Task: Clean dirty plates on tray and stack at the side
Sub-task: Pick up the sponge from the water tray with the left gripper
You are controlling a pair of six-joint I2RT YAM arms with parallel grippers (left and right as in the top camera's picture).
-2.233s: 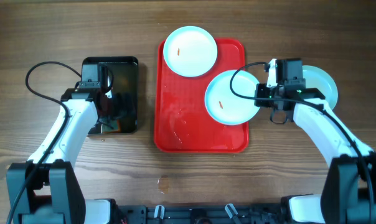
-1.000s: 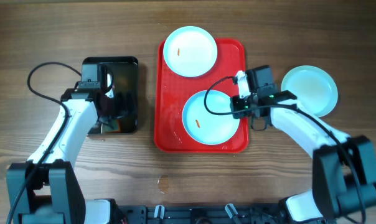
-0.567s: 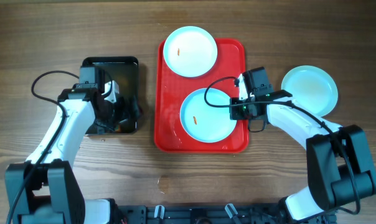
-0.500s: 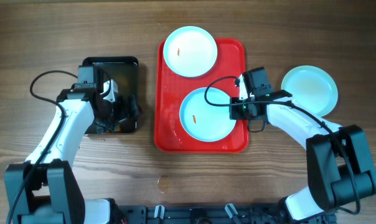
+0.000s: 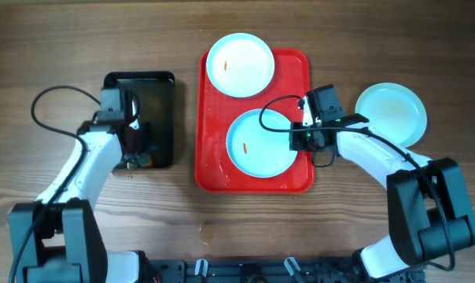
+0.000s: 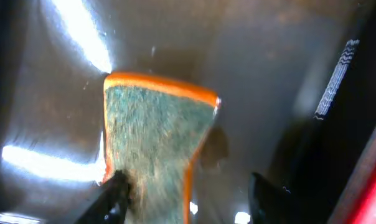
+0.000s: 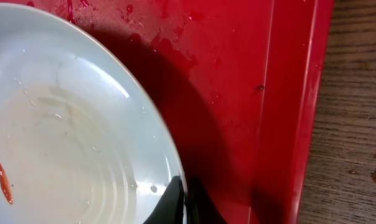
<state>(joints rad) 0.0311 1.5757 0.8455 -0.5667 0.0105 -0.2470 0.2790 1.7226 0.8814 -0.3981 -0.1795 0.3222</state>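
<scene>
The red tray [image 5: 210, 118] lies mid-table. A pale blue plate [image 5: 261, 143] with an orange smear sits on it, and my right gripper [image 5: 299, 141] is shut on its right rim. The right wrist view shows the fingers [image 7: 185, 202] pinching the rim of that plate [image 7: 70, 143] above the tray [image 7: 250, 74]. A second smeared plate [image 5: 240, 64] overhangs the tray's far edge. A third plate [image 5: 391, 114] lies on the table to the right. My left gripper [image 5: 139, 145] is open over the sponge [image 6: 154, 137], its fingers [image 6: 191, 199] either side of it.
The smaller black tray [image 5: 155, 90] stands left of the red tray and holds the green and orange sponge [image 5: 145, 161], mostly hidden under my left wrist. The black tray floor [image 6: 269, 74] looks wet and shiny. Bare wood table surrounds both trays.
My right gripper has dragged the smeared plate from the tray's right edge to its middle. My left gripper has shifted slightly over the sponge in the black tray.
</scene>
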